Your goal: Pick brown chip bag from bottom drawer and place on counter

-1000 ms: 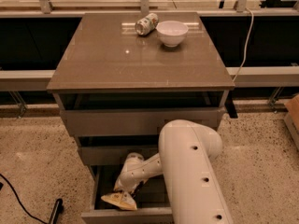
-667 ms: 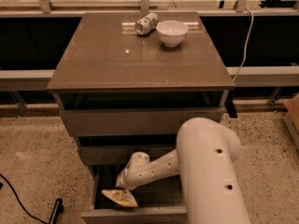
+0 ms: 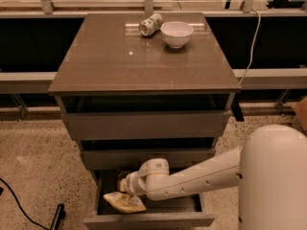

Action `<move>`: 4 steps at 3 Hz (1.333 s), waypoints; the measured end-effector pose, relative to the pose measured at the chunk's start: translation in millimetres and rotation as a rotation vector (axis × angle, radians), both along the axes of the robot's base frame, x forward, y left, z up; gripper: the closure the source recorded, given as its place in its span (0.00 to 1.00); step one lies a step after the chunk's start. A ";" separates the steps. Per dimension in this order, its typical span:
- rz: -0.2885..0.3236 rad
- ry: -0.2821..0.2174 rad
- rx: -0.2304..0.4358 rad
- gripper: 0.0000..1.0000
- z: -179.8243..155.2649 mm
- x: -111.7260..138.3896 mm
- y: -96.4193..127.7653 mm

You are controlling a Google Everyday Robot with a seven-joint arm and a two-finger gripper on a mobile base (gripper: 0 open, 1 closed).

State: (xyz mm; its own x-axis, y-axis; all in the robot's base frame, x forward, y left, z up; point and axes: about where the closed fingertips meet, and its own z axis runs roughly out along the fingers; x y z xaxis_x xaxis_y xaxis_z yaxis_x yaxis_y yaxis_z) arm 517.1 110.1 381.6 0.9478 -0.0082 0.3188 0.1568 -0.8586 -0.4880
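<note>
The bottom drawer (image 3: 148, 221) of the grey-brown cabinet stands pulled open. The brown chip bag (image 3: 125, 202) is at the drawer's left, showing its dark brown part behind a separate pale yellow bag. My gripper (image 3: 123, 186) is over the drawer at the end of the white arm (image 3: 192, 178), holding the bag's upper edge. The arm reaches in from the right. The glossy counter (image 3: 120, 66) is the cabinet's top slab, above the three drawers.
A small printed can (image 3: 150, 24) lies on its side and a white bowl (image 3: 176, 34) stands at the counter's back. The two upper drawers (image 3: 144, 124) are slightly ajar. A black cable (image 3: 19, 200) and a dark object (image 3: 57, 214) lie on the floor at left.
The big white arm body has swung to the right, out of the frame's middle. The gripper has risen and is lifting the brown bag.
</note>
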 end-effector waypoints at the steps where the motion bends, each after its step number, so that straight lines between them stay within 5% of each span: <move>1: 0.123 -0.089 0.028 1.00 67.9 -31.8 -8.7; 2: 0.154 -0.142 0.030 1.00 100.3 -31.3 -8.9; 4: 0.211 -0.168 0.021 1.00 105.4 -36.7 -4.1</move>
